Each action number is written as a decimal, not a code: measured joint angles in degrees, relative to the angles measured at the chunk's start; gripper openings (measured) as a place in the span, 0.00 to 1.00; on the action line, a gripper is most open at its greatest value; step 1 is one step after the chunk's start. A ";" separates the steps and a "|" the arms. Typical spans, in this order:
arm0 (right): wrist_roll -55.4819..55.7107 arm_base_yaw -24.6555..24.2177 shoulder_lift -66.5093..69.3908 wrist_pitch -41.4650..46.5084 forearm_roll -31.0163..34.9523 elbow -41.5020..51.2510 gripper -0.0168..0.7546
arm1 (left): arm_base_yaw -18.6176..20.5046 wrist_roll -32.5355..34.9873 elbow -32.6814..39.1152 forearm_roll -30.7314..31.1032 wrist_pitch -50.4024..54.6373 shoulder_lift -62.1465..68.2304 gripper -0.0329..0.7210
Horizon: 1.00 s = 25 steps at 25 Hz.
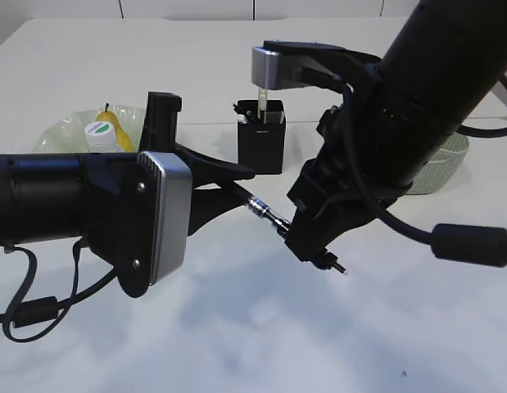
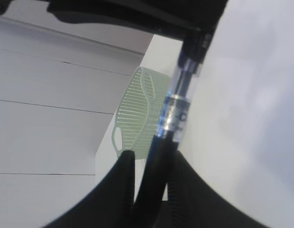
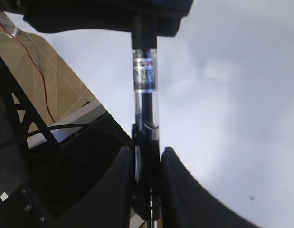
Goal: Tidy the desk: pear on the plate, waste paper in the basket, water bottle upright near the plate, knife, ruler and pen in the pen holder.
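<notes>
Because the pen [image 1: 265, 211] is slender, light and rigid, it can be carried by a pinch at one end, but its smooth clear barrel is likely to slip or pivot unless the pads bear squarely on it. At this moment it hangs in the air above the desk [image 1: 237, 327], spanning the gap between both claws. The right gripper [image 3: 147, 175] is clamped on the end with the clip and the protruding tip. The left gripper [image 2: 154, 180] has its black fingers on either side of the dark grip section; both wrist views show the barrel seated between the pads with no visible gap, so both claws appear to be gripping the pen.

Materials and shapes:
- Pen: transparent plastic tube, dark ink core, silver printed band at mid-length, matte black grip sleeve.
- Pen holder [image 1: 261, 141]: matte black, square-sided, upright behind the pen, with pale items already standing in it.
- Basket [image 1: 440, 168]: sage-green plastic with a perforated woven-pattern wall, at the right, partly hidden by the right arm.
- Plate [image 1: 61, 131]: translucent pale green glass with a ruffled rim, at the left, with the yellow pear [image 1: 110, 120] on it.
- Water bottle [image 1: 100, 136]: only the white cap area shows, near the plate.

Judgement: a single-ended grip well down the sleeve should give the best control for lowering the pen vertically into the holder.
</notes>
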 joint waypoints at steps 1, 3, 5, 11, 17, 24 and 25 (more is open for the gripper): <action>0.00 0.00 0.00 0.00 0.00 -0.09 0.16 | 0.00 0.27 0.00 0.12 0.59 0.00 0.22; 0.00 0.00 0.00 0.00 0.00 -0.23 0.16 | 0.00 0.51 0.00 0.54 1.70 0.04 0.18; 0.00 0.00 0.00 -0.23 0.00 -0.27 0.15 | 0.00 0.82 0.00 0.92 2.65 0.26 0.14; 0.00 0.00 0.00 -0.25 0.00 -0.27 0.15 | 0.00 0.94 0.00 1.36 3.23 0.26 0.12; 0.10 0.00 0.00 -0.25 0.00 -0.27 0.23 | 0.00 0.94 0.00 1.36 3.23 0.26 0.12; -0.01 0.00 0.00 -0.13 0.00 -0.27 0.50 | 0.00 0.67 0.00 -0.03 2.52 0.26 0.12; -0.01 0.00 0.00 -0.13 0.00 -0.27 0.51 | 0.00 0.67 0.00 -0.03 2.52 0.26 0.12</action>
